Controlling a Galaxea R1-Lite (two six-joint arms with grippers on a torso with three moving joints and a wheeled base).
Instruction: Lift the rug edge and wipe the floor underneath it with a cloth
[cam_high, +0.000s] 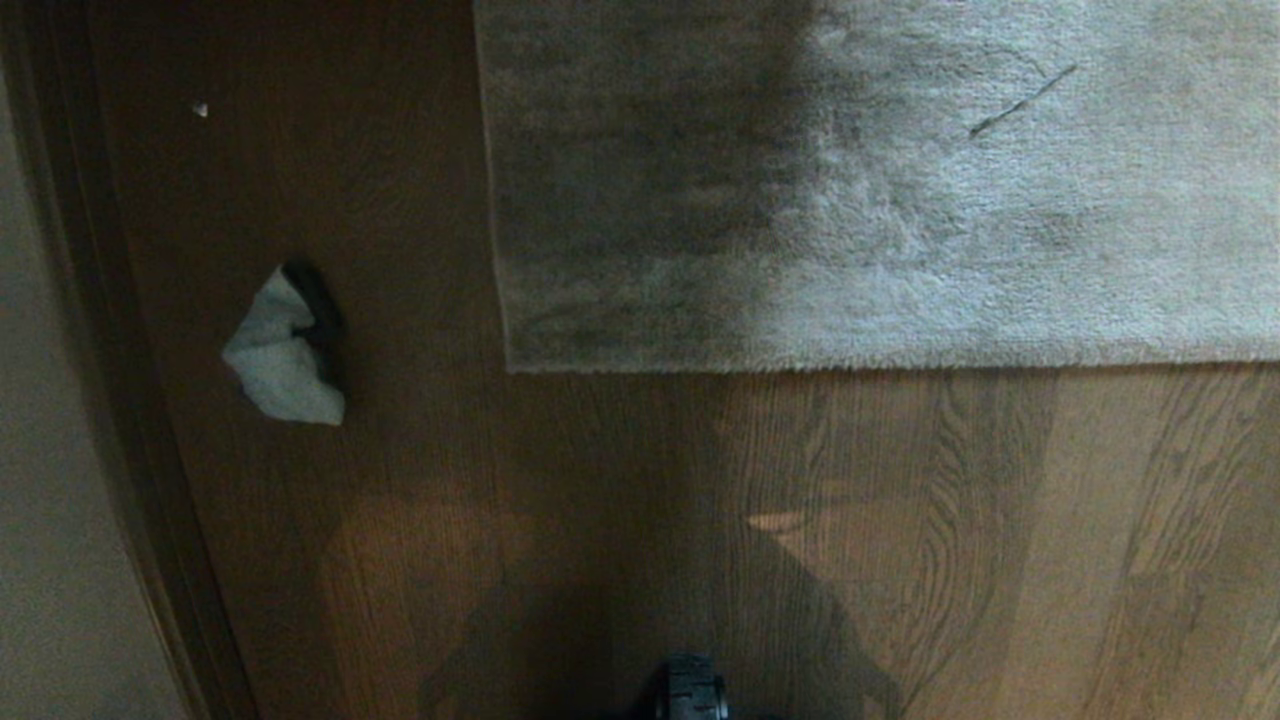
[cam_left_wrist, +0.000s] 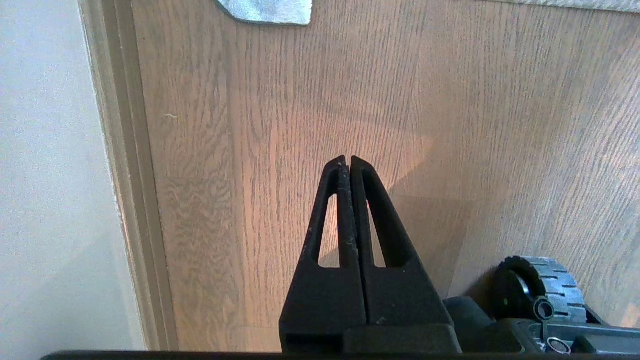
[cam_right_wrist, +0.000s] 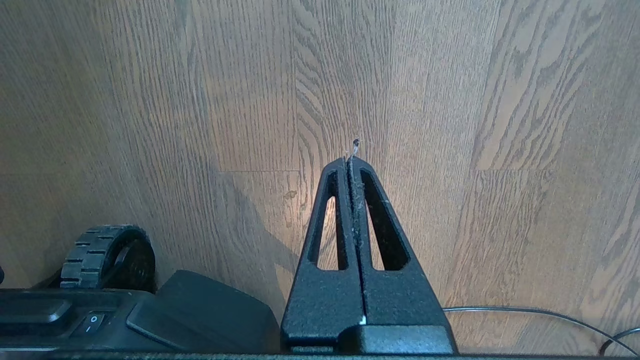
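Your cloth (cam_high: 283, 358) lies crumpled on the floor (cam_high: 620, 480) to the robot's left, near the skirting, well apart from the rug edge (cam_high: 880, 366), whose corner sits ahead, its border running left to right. The left hand (cam_left_wrist: 346, 159) is nearer; it and the right hand (cam_right_wrist: 350, 160) hang parked, fingers together, empty.

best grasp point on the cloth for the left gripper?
Probably the raised fold at the top of the cloth, where it bunches up off the floor. Come straight down from above: it lies crumpled and loose, apart from the rug edge, with the baseboard close on its left.
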